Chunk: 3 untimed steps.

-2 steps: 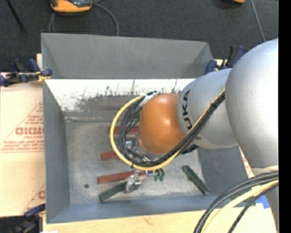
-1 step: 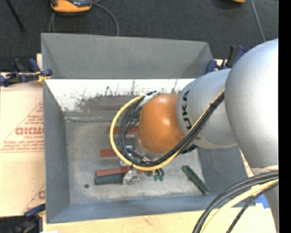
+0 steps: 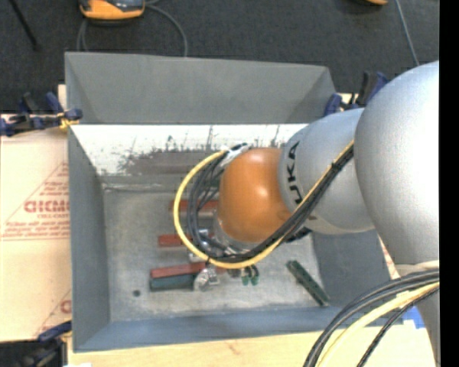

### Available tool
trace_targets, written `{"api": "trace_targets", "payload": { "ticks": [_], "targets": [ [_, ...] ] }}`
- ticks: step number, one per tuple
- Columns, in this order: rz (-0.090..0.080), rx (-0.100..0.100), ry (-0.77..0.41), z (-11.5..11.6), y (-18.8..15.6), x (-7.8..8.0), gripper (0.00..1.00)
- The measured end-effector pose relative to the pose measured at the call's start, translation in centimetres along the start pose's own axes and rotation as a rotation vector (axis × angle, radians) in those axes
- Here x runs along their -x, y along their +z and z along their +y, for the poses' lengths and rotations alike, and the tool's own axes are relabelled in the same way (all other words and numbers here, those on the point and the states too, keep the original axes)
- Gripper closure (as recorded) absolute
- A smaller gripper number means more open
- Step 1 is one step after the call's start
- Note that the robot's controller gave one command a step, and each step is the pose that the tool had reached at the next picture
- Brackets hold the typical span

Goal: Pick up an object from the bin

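My arm comes into the grey metal bin [image 3: 86,228] from the 3 o'clock side, and my orange wrist cover [image 3: 249,193], ringed by a loop of yellow and black cables [image 3: 185,228], hangs over the middle of the floor. Below the cover, toward 6 o'clock, a bit of pale metal shows where my jaws are. I cannot tell how far open they are, nor whether anything is between them. Just beside that spot, on its 9 o'clock side, lie two short bars side by side: a red-brown bar [image 3: 176,271] and, touching it on the 6 o'clock side, a dark green bar [image 3: 172,284]; their nearer ends reach right up to the pale metal. A second red-brown bar [image 3: 168,241] lies a little farther toward 12 o'clock, partly under the cable loop. Some small green pieces [image 3: 249,280] sit just at 3 o'clock of my jaws. A long dark green stick [image 3: 307,282] lies slanted and well apart, toward the 4 o'clock corner.
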<state>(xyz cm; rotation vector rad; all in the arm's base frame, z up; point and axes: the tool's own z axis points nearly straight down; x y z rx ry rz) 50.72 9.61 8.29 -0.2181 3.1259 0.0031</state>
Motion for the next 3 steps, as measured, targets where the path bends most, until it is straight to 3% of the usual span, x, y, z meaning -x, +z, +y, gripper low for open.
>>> {"api": "trace_targets", "payload": {
  "ticks": [3],
  "targets": [
    [0.005,0.0,0.003,-0.02,-0.88,-0.07,1.0]
  ]
}}
